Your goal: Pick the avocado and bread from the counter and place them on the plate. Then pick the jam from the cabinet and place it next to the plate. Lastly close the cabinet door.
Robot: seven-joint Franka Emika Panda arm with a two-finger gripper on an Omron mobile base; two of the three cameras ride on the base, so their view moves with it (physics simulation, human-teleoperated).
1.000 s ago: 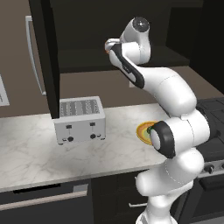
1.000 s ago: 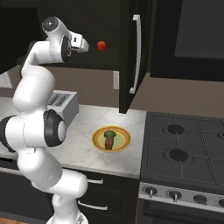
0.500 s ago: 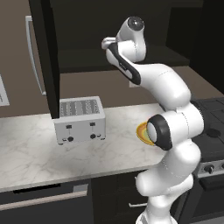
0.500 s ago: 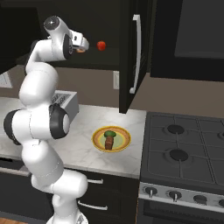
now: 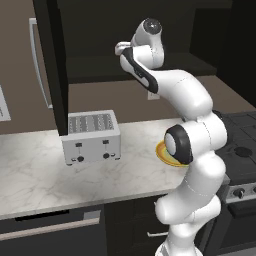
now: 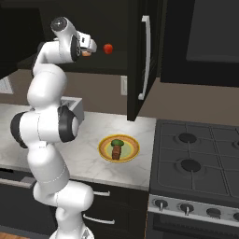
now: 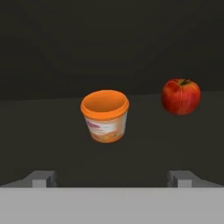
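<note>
The jam (image 7: 105,116), an orange jar with a pale band, stands upright on the cabinet (image 6: 112,28) shelf straight ahead of my gripper (image 7: 112,179). The gripper is open, its fingertips (image 7: 43,178) wide apart and short of the jar. My gripper (image 6: 91,46) is raised at the cabinet's opening, and a bit of the jam (image 6: 86,54) shows just past it. The plate (image 6: 133,148) lies on the counter (image 6: 88,158) with the avocado (image 6: 117,142) and the bread (image 6: 116,152) on it. The cabinet door (image 6: 137,56) stands swung open, its silver handle (image 6: 147,56) facing out.
A red apple (image 7: 180,96) sits on the shelf to the right of the jar, apart from it. A silver toaster (image 5: 92,136) stands on the counter under the open door (image 5: 52,65). A black stove (image 6: 196,163) adjoins the counter on the right.
The arm's elbow has swung round and the hand has edged slightly closer to the cabinet shelf. The jaws have stayed open. Plate, food and door have not moved.
</note>
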